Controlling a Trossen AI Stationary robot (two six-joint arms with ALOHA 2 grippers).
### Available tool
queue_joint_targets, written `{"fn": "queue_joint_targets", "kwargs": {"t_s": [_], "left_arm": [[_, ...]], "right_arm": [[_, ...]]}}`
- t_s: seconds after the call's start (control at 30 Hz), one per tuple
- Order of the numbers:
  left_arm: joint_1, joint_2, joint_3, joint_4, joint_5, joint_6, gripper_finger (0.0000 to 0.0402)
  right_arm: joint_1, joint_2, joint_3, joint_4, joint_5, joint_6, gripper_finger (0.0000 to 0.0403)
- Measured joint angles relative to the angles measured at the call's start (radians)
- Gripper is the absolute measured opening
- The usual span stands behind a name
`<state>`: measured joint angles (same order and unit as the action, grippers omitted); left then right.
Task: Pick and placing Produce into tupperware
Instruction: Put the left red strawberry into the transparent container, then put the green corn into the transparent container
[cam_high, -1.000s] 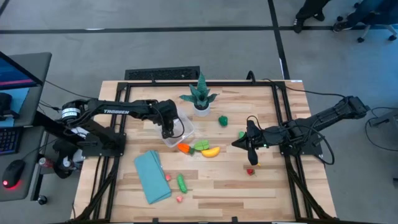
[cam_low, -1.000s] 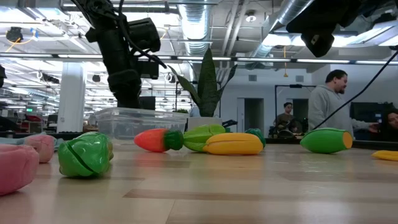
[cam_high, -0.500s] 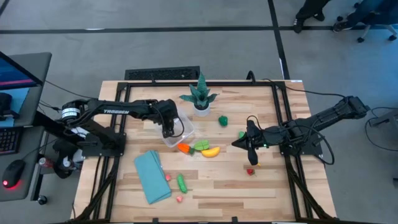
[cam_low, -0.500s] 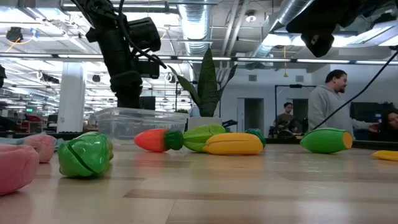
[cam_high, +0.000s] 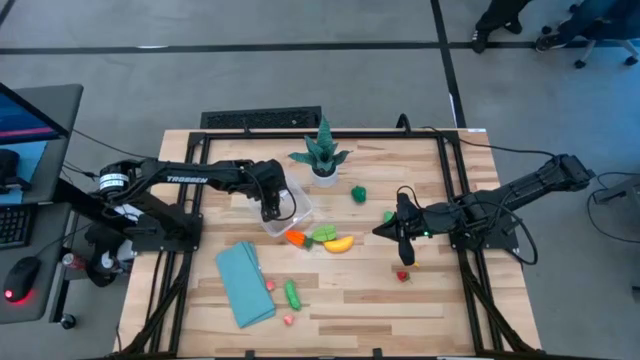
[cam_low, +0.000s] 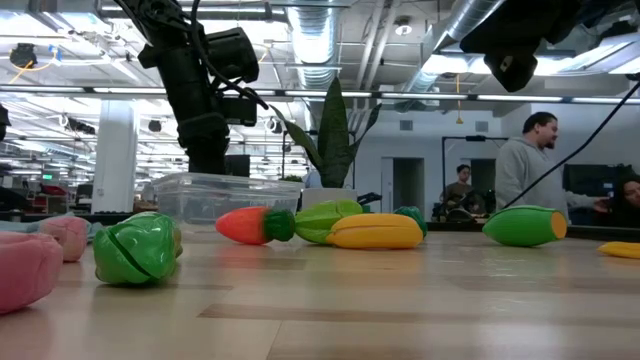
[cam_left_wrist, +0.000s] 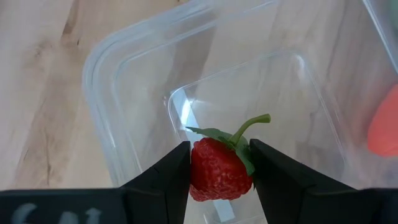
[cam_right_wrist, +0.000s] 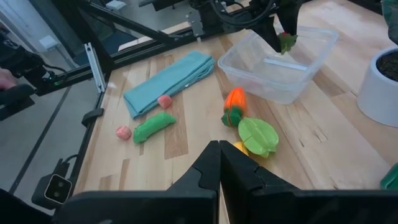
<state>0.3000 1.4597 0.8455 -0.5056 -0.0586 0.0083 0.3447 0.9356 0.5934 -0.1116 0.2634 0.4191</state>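
Low view, nearest the camera: pink toy piece (cam_low: 25, 270) at the left edge, green leafy vegetable (cam_low: 137, 248) just past it on the wood table (cam_low: 400, 310). Next row back: orange carrot (cam_low: 250, 225) with its green top against a green piece (cam_low: 322, 217), and a yellow corn/banana-shaped piece (cam_low: 376, 232) touching that. Green pepper-like piece (cam_low: 524, 226) sits apart to the right.

Behind that row: clear tupperware (cam_low: 225, 194), upright on the table. Left gripper (cam_left_wrist: 219, 167) is positioned above its open top, jaws clamped narrow on a red strawberry (cam_left_wrist: 216, 172) with green leaves and stem. Strawberry is over the container's interior, not touching the floor as far as I can tell. Container itself looks bare inside. In the high view the left gripper (cam_high: 268, 207) sits over the tupperware (cam_high: 298, 211), near the table's middle-left.

Right gripper (cam_right_wrist: 219, 163) hovers over the right half of the table, fingers pressed together, holding nothing. Small red piece (cam_high: 403, 275) lies just beside it; green piece (cam_high: 359, 194) further back.

Front-left: folded light-blue cloth (cam_high: 244, 284), with a pink piece (cam_high: 270, 285), a long green piece (cam_high: 292, 293) and another pink piece (cam_high: 288, 319) beside it.

Far edge: teal spiky plant in white pot (cam_high: 323, 158). People stand in the room beyond the table.
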Motion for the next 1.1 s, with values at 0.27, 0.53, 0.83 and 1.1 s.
{"fn": "queue_joint_targets", "kwargs": {"t_s": [0.27, 0.53, 0.83, 1.1], "left_arm": [[0.0, 0.0, 0.0, 0.0, 0.001, 0.0, 0.0157], [0.0, 0.0, 0.0, 0.0, 0.001, -0.001, 0.0214], [0.0, -0.01, 0.0, -0.033, 0.101, -0.034, 0.0224], [0.0, -0.075, 0.0, -0.22, 0.278, -0.104, 0.0224]], "right_arm": [[0.0, 0.0, 0.0, 0.0, 0.0, 0.0, 0.0], [0.0, 0.0, 0.0, 0.0, 0.0, 0.0, 0.0], [0.005, 0.0, 0.0, -0.011, -0.001, 0.0, 0.0], [0.048, 0.0, 0.0, -0.184, -0.003, 0.064, 0.0]]}}
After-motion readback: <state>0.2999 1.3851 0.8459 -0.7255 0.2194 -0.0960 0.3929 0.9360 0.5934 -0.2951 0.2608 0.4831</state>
